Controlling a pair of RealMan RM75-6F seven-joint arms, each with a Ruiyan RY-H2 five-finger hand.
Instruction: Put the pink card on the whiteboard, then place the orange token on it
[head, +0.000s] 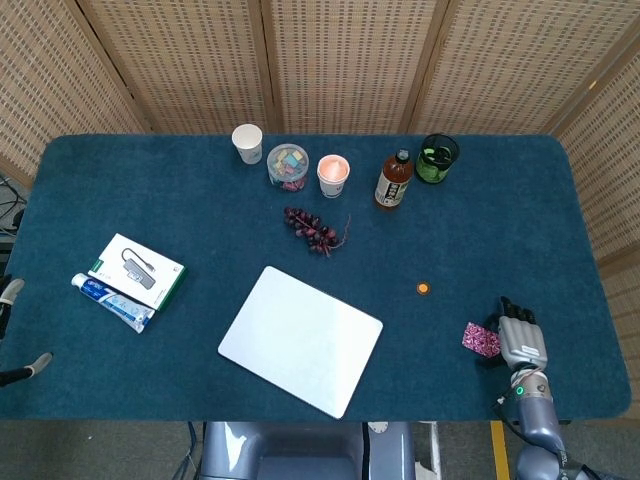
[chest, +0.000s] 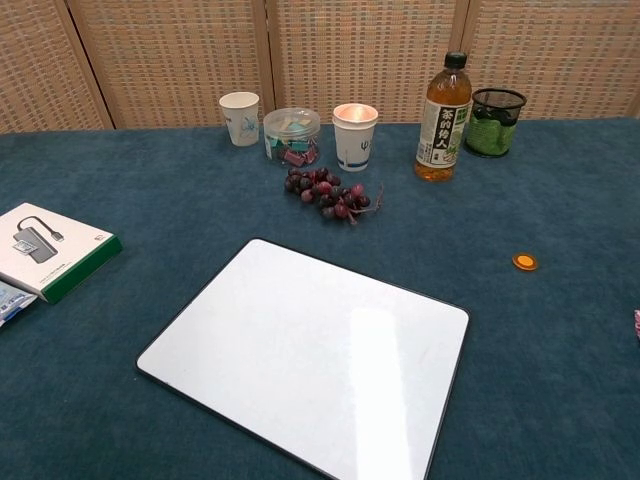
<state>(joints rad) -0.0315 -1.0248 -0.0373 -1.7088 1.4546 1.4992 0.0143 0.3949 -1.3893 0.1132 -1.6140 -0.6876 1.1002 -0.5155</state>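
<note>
pink card (head: 481, 339) just left of right hand (head: 522, 342) fingers (head: 512, 312)

Blue-carpeted table (head: 200, 220) under whiteboard (head: 300, 340), grapes (head: 312, 229)

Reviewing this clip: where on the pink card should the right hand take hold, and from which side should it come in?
The pink card lies flat on the blue cloth, just left of the right hand. Probably best pinched at its right edge, nearest the hand, coming from the right. Being thin and flat, that edge likely needs lifting off the cloth first.
</note>
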